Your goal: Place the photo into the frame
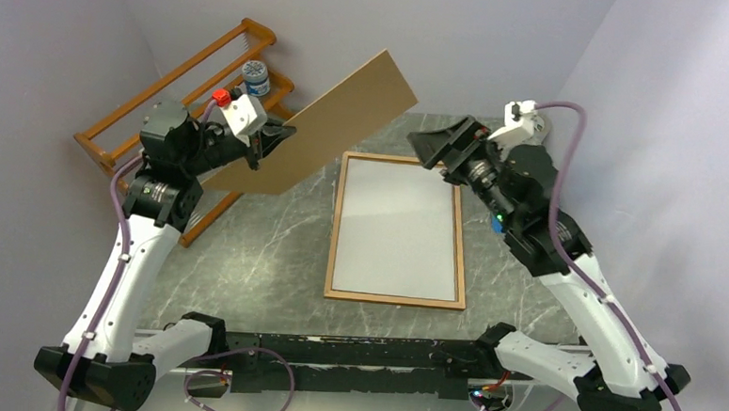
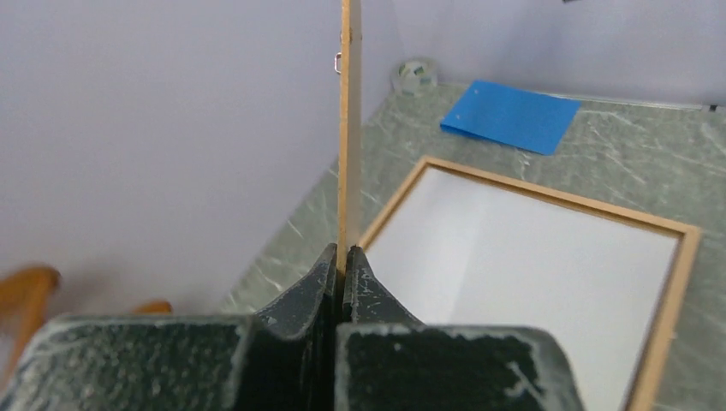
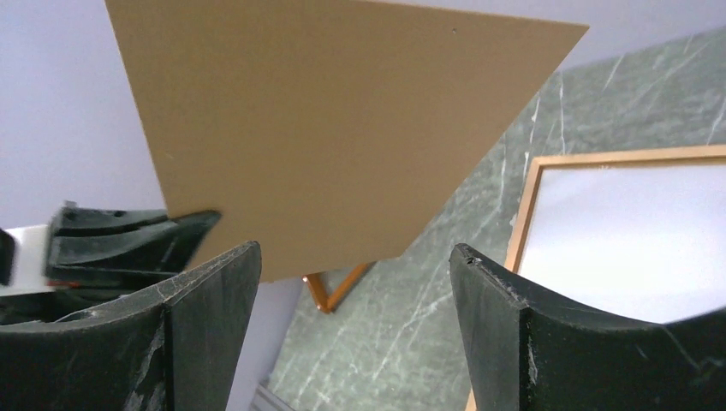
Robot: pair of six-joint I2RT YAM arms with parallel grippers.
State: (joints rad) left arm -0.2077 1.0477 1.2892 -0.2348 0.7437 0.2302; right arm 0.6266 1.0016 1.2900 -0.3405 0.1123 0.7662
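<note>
Here's the left tool, jaws pinched tight on the middle of one long edge of the plain brown rectangular backing board. In the left wrist view the fingertips meet on the board's thin edge. The board hangs tilted in the air, clear of the green-grey marbled tabletop, with its long edge slanting up past the far-left corner of the thin light-brown wooden rectangular picture frame. That picture frame lies flat in the middle of the tabletop. Inside it is a white sheet that looks like the large rectangular paper photo, white back up and printed side out of sight. Over to the right tool: it hovers above the frame's far-right corner with its jaws spread wide, gripping nothing and facing the board. Along the left wall stands the orange wooden rack. A flat blue sheet and a clear roll of tape lie on the tabletop to the right of the frame.
</note>
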